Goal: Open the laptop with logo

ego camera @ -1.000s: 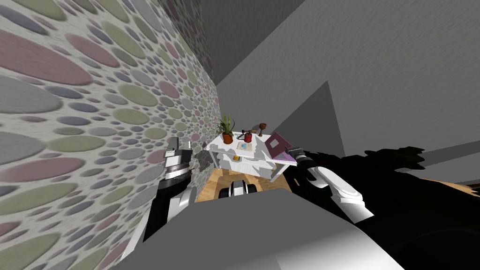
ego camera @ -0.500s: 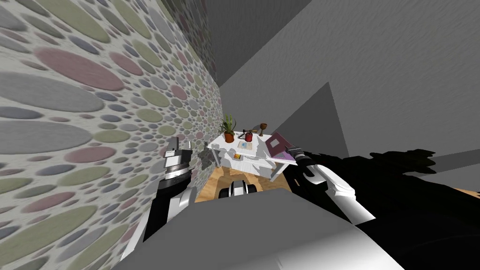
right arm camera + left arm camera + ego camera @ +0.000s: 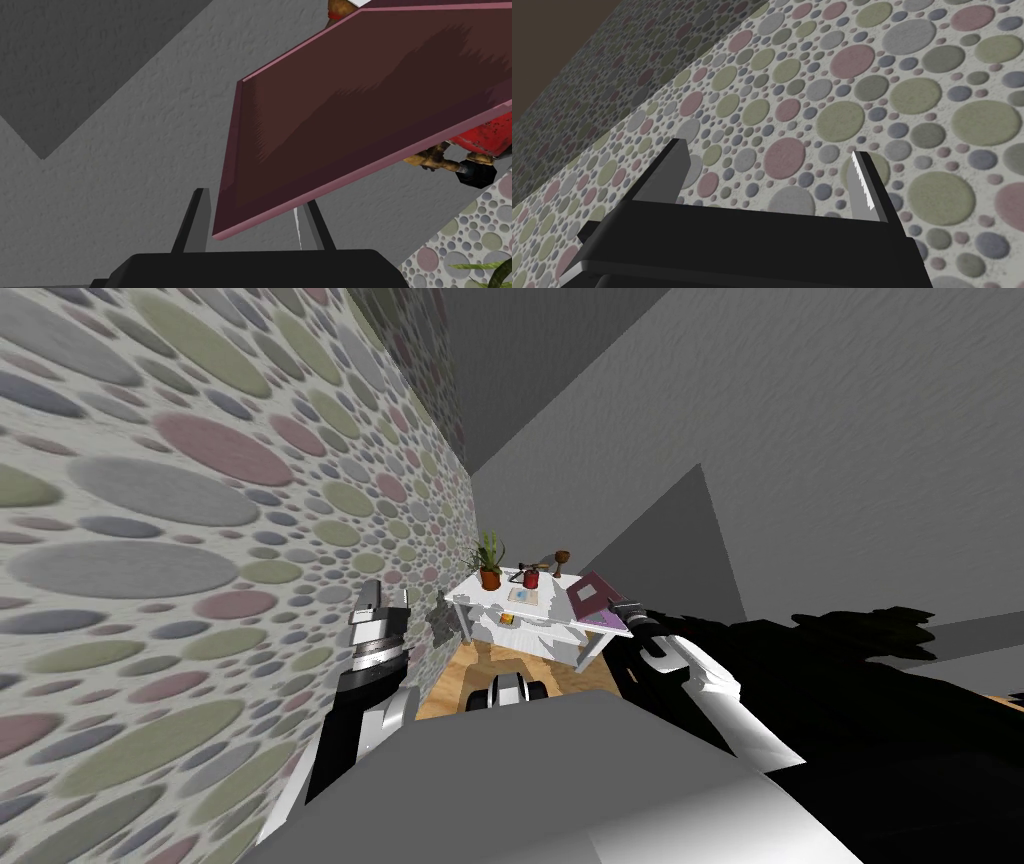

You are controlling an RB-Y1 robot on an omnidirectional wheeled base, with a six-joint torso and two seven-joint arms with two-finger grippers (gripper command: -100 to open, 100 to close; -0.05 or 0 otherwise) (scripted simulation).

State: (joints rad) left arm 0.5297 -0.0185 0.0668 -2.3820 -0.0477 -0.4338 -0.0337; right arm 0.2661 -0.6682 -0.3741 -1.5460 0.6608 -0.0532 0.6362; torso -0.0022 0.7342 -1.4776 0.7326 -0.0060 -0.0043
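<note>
The laptop (image 3: pixel 594 593) sits at the right near corner of the white table (image 3: pixel 478 600), its maroon lid (image 3: pixel 360 110) raised at a slant. The right gripper (image 3: pixel 620 610) is open around the lid's near corner, one finger on each side. The left gripper (image 3: pixel 386 591) is held up by the spotted wall (image 3: pixel 862 75), fingers spread wide and holding nothing. A potted plant (image 3: pixel 489 563) stands at the table's far left.
</note>
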